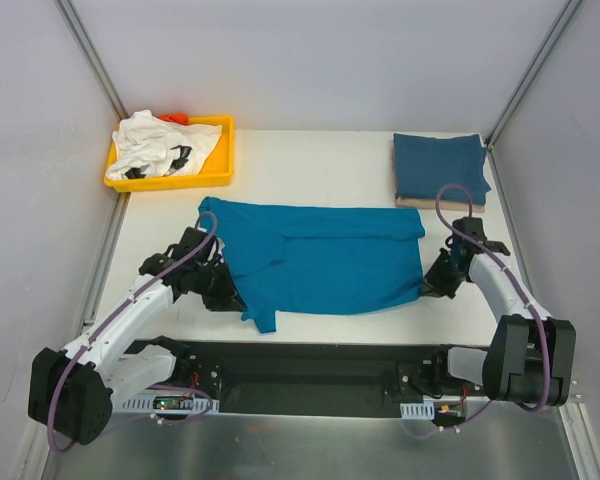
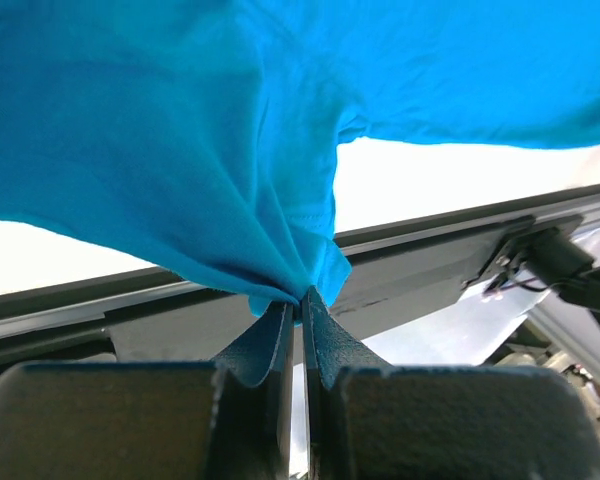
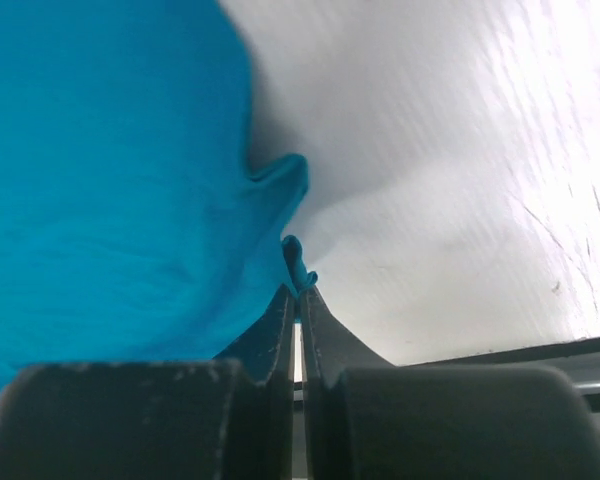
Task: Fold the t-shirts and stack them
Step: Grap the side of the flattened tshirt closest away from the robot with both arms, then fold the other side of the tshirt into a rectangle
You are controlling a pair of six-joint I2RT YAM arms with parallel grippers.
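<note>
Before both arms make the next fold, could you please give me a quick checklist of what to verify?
1. Left gripper jaws shut on the teal t-shirt: ok.
2. Right gripper jaws shut on its other side: ok.
3. Sleeves tucked in: not ok, one pokes out at the near edge.
4. Dark blue shirt apart from the teal one: ok.
5. White shirt inside the yellow tray: ok.

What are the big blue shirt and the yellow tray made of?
The teal shirt looks like soft, matte cloth, maybe cotton: it wrinkles and bunches where the left end effector pinches it. The tray looks like hard, smooth plastic: straight walls, even yellow colour.
</note>
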